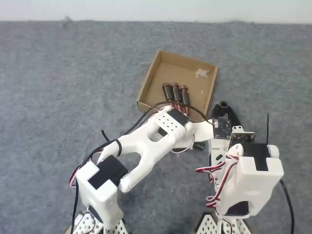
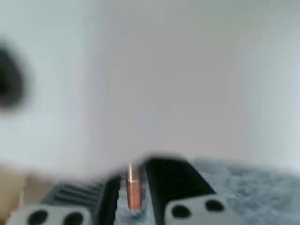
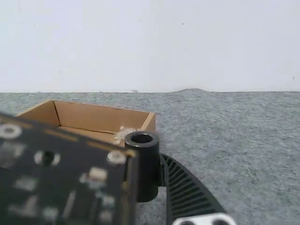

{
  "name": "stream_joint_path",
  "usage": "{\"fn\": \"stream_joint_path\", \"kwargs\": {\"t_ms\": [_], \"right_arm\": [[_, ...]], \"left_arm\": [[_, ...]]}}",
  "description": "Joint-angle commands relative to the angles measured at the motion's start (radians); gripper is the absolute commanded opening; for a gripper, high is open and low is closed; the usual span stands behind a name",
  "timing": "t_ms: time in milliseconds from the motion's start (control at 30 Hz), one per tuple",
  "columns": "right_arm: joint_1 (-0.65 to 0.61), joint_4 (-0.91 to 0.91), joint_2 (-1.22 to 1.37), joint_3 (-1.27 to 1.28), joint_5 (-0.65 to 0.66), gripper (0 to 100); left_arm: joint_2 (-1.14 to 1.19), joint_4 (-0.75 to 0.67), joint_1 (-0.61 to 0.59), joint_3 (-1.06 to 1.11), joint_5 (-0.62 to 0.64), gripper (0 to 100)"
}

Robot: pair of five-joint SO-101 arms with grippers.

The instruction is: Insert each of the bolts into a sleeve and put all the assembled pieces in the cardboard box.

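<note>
The left gripper (image 2: pixel 133 177) is clamped on a copper bolt (image 2: pixel 134 194), its shank standing up between the two fingers, close to the near wall of the cardboard box (image 1: pixel 146 87). Right beside it, the right gripper (image 3: pixel 146 180) pinches a black sleeve (image 3: pixel 143 159) upright with its open bore facing up, over the grey mat (image 1: pixel 68 73) just off the box's near corner. In the box, three assembled pieces (image 1: pixel 175 95) lie side by side toward the wall nearest the arms.
</note>
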Motion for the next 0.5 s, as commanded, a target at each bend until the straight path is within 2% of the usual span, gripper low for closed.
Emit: {"fn": "stream_joint_path", "kwargs": {"t_ms": [0,233,467], "right_arm": [[0.013,0.004,-0.004,-0.032,-0.009,0.6],[0.013,0.004,-0.004,-0.032,-0.011,0.6],[0.013,0.004,-0.004,-0.032,-0.011,0.6]], "left_arm": [[-0.011,0.034,0.003,0.008,0.095,1],[-0.011,0.126,-0.002,0.01,0.164,1],[-0.052,0.083,-0.038,0.03,0.39,1]]}}
